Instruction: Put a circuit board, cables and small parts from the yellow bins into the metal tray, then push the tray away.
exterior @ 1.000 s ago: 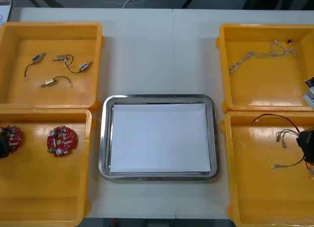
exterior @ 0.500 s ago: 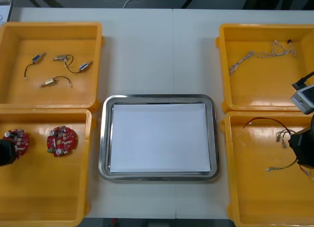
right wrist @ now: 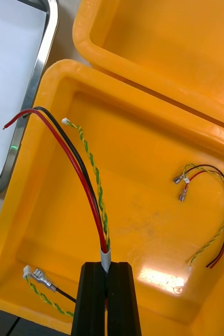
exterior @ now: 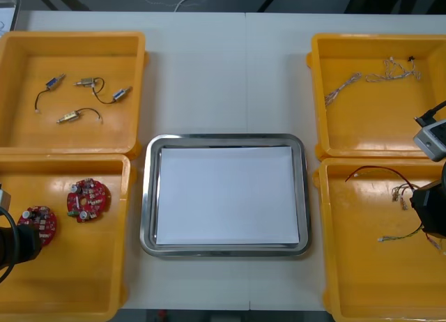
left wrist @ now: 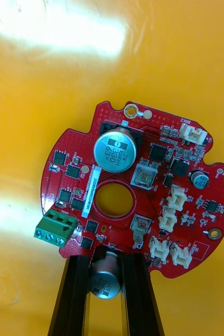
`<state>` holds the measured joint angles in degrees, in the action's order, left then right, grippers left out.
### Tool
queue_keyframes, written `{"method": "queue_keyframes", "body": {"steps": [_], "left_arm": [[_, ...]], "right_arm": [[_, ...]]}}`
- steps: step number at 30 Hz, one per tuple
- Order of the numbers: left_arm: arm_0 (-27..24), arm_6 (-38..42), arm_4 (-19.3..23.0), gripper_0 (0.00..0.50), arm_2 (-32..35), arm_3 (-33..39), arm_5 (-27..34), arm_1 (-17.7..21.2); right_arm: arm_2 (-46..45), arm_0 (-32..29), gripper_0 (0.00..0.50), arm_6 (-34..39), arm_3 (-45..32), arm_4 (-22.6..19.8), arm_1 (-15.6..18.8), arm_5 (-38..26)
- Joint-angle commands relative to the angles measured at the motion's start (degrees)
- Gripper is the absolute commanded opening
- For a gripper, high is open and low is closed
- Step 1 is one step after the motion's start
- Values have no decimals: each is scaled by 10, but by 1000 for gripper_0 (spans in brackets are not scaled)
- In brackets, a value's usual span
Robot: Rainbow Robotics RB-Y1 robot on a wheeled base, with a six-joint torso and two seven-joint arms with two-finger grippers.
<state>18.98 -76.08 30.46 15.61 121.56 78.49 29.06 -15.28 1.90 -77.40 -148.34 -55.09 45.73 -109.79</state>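
Light table [exterior: 223,78], carrying all that follows. Metal tray [exterior: 147,196], centre of the table, its white inside showing whole. Far-left bin [exterior: 70,37], yellow: four small metal parts [exterior: 67,116] with black leads, lying apart on its floor. Near-left bin [exterior: 77,273], yellow: two round red circuit boards. The loose board [exterior: 88,199] lies flat toward the tray side. The held board [left wrist: 138,194] is just beside it, nearer my edge of the table, over the bin floor; I cannot tell whether it touches the floor. My left gripper [left wrist: 105,265] pinches this board at its rim, the fingers parted by a silver can-shaped component that sits between them. Far-right bin [exterior: 376,37], yellow: one thin pale cable [exterior: 369,77], strung across its far part. Near-right bin [exterior: 369,284], yellow: two cables. The held cable [right wrist: 85,173], a bundle of red, black and twisted yellow-green wires, rises from my right gripper [right wrist: 106,270], whose fingers are pressed close on it. Its red and black ends reach toward the bin wall beside the tray. The loose cable [right wrist: 219,210], of the same colours and with small terminals, lies curved on the bin floor, apart from the held one.
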Motion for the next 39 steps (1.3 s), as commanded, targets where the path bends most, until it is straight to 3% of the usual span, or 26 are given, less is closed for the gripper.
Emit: {"method": "queue_keyframes", "body": {"steps": [1, 18, 21, 25, 26, 27, 39], "left_arm": [[39, -5, -12, 0, -8, 36, -4, -28], [58, 8, -26, 6, -14, 64, -4, -49], [56, 10, -27, 63, -13, 64, -4, -49], [54, 14, -29, 74, -14, 65, -4, -49], [52, 16, -29, 53, -13, 64, -2, -49], [48, 17, -29, 0, -14, 64, 0, -49], [18, 38, -42, 0, -20, 61, 20, -56]], "right_arm": [[4, 11, 0, -26, -17, 4, 19, -2], [4, 11, 0, -26, -17, 4, 19, -2], [4, 11, 0, -26, -17, 4, 19, -2], [4, 11, 0, -26, -17, 4, 19, -2], [4, 11, 0, -26, -17, 4, 19, -2], [4, 11, 0, -26, -17, 4, 19, -2], [4, 11, 0, -26, -17, 4, 19, -2]]}}
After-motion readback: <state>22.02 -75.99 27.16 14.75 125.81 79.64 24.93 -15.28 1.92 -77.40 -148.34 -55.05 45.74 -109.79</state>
